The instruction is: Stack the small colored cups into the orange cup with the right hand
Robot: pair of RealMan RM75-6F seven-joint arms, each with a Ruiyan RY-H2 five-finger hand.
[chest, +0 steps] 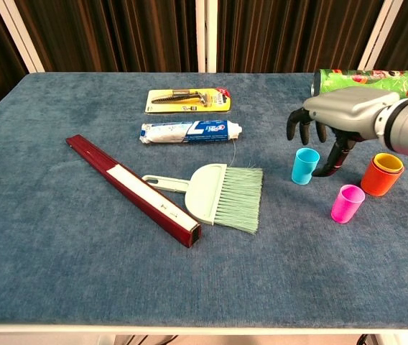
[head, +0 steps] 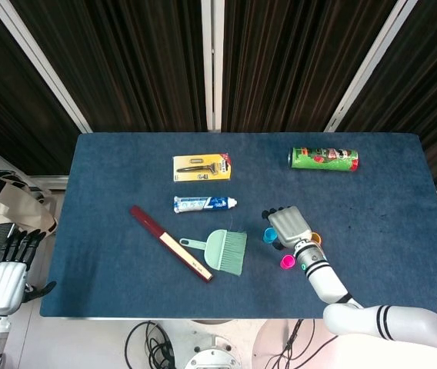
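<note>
- The orange cup [chest: 381, 179] stands upright on the blue table [chest: 60, 287], with a yellow cup [chest: 388, 161] already nested inside it.
- The right hand [chest: 337, 113] hovers just to the orange cup's left, above the table, its fingers [chest: 299, 126] spread and curled downward, holding nothing.
- The blue cup [chest: 304, 166] stands upright left of the orange cup, directly under the right hand's fingertips; in the head view the hand [head: 287, 227] covers part of it, and whether they touch I cannot tell.
- The pink cup [chest: 347, 203] stands upright just in front of and left of the orange cup, apart from the hand.
- A green can [chest: 365, 81] lies on its side behind the orange cup, near the table's far edge.
- Well left of the orange cup lie a mint-green hand brush [chest: 215, 194], a dark red flat stick [chest: 132, 189], a toothpaste tube [chest: 189, 131] and a carded razor pack [chest: 187, 100].
- The left hand [head: 5, 273] hangs off the table's left side, far from the orange cup, its fingers loosely open and empty.
</note>
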